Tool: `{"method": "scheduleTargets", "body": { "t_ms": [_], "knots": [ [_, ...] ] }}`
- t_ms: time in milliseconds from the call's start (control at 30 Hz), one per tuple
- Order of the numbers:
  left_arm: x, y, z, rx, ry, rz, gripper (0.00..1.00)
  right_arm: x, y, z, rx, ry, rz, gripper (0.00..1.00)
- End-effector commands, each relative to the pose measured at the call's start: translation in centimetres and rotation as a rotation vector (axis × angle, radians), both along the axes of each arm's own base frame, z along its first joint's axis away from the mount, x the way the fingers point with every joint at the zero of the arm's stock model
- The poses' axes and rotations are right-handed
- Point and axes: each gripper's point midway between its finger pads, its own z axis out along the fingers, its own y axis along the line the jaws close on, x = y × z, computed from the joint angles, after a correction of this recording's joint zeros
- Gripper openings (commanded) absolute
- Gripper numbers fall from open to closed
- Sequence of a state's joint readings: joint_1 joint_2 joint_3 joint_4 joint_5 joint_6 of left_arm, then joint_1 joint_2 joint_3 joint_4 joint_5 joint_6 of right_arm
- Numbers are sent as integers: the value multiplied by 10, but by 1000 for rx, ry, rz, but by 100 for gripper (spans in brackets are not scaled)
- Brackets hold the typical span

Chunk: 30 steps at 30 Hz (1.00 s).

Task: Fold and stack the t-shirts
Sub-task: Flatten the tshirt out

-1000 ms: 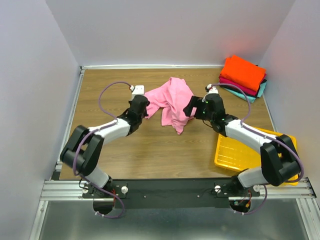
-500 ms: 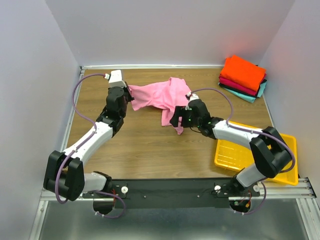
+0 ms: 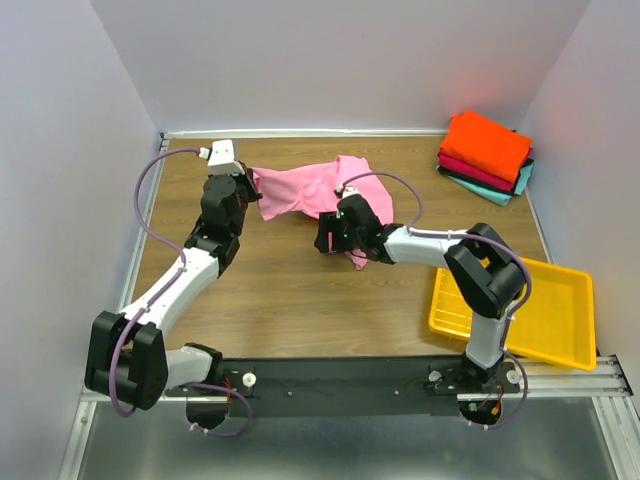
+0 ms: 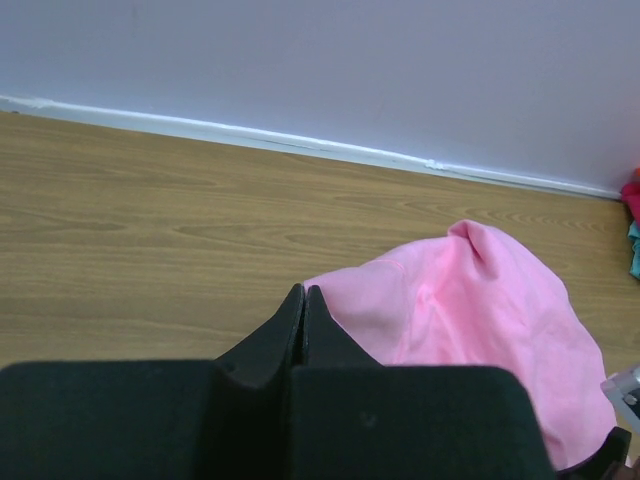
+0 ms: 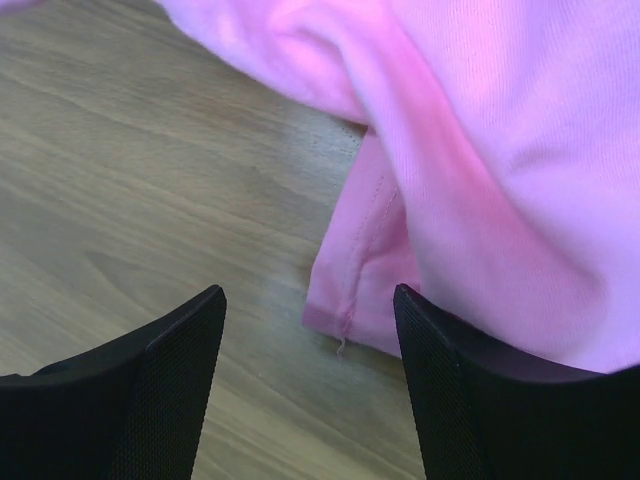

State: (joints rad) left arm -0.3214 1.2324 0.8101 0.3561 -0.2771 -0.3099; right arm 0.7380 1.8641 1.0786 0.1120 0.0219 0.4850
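Nearest, I log one yellow tray [image 3: 550, 312], lying at the near right of the wooden table [image 3: 290, 300], beside the right arm. Arms: two, each with one claw. Right claw [image 3: 325, 240]: low over the middle of the table, at the near edge of the cloth. In its wrist view [image 5: 308, 300] I read the two fingers as spread wide and gripping nothing, with a hemmed corner of pink fabric lying flat on the wood in the gap between them. Loose shirts: one, the pink t-shirt [image 3: 300, 192], crumpled and unfolded on the middle of the table, stretched out toward the left with a bunched fold trailing down to the right claw. Left claw [image 3: 247, 188]: at the left end of that shirt. In its wrist view [image 4: 303, 295] the fingers are pressed together with only a hairline between them, and the pink cloth [image 4: 470, 300] begins right at their tips, so I enter it as pinching the shirt's left edge. Farthest, in the far right corner, well apart from both claws, is one pile in which I count four folded layers. They are the orange t-shirt [image 3: 487, 142] on top, then the crimson t-shirt [image 3: 458, 164], the dark t-shirt [image 3: 470, 181] and the teal t-shirt [image 3: 520, 182] at the bottom.
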Motion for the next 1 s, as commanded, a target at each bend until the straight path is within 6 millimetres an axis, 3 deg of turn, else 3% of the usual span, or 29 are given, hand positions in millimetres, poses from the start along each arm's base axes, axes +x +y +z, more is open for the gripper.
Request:
{"method": "scheduleTargets", "body": {
  "t_ms": [0,200,400,600,767,867,967],
  "knots": [
    [-1,-1,13,-3,-47,-30,0,11,-2,-13,-75,-8,-46,73],
    [1,12,24,-2,-74,10,0,16,-16,-12,-157,-35,-120,71],
    [2,50,50,-9,-117,127,0,23,-66,5,-304,-114,-292,74],
    [-25,83,85,-36,-198,245,0,41,-106,32,-386,-183,-443,76],
    [-43,84,96,-55,-245,230,0,51,-120,59,-384,-235,-508,76],
    [-42,83,92,-51,-235,225,0,45,-118,62,-352,-224,-488,76],
    [-39,79,88,-51,-225,204,0,39,-123,52,-366,-206,-491,76]
  ]
}}
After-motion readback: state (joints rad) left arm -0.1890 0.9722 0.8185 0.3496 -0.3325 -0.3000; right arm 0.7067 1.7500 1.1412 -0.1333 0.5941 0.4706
